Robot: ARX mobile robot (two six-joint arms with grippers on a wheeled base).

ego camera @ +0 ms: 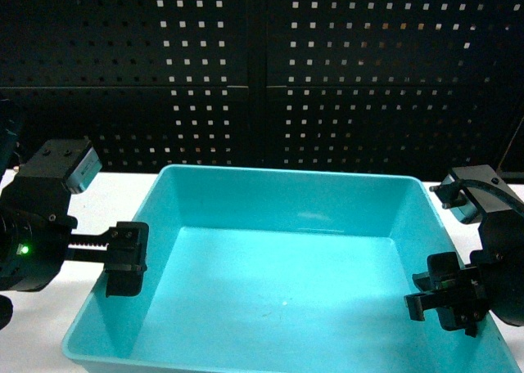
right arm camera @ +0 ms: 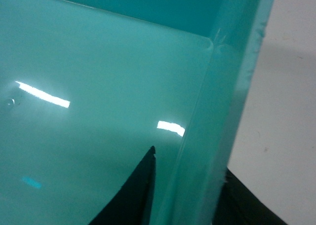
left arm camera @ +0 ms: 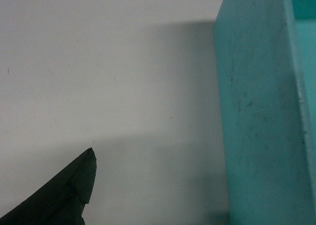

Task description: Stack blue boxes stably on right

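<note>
One blue box (ego camera: pixel 286 173), a wide light turquoise tub, fills the middle of the head view on the white table. My left gripper (ego camera: pixel 127 258) is at its left wall. In the left wrist view only one finger (left arm camera: pixel 69 195) shows, well clear of the tub's outer wall (left arm camera: pixel 256 111), so the jaws stand open. My right gripper (ego camera: pixel 442 295) is at the tub's right wall. In the right wrist view that gripper (right arm camera: pixel 190 170) straddles the wall (right arm camera: pixel 222 101), one finger (right arm camera: pixel 133 195) inside and one outside, closing on it.
The white table (ego camera: pixel 123 185) runs along the tub's left and right sides. A black pegboard (ego camera: pixel 262 62) stands close behind it. The tub's front edge reaches the bottom of the head view.
</note>
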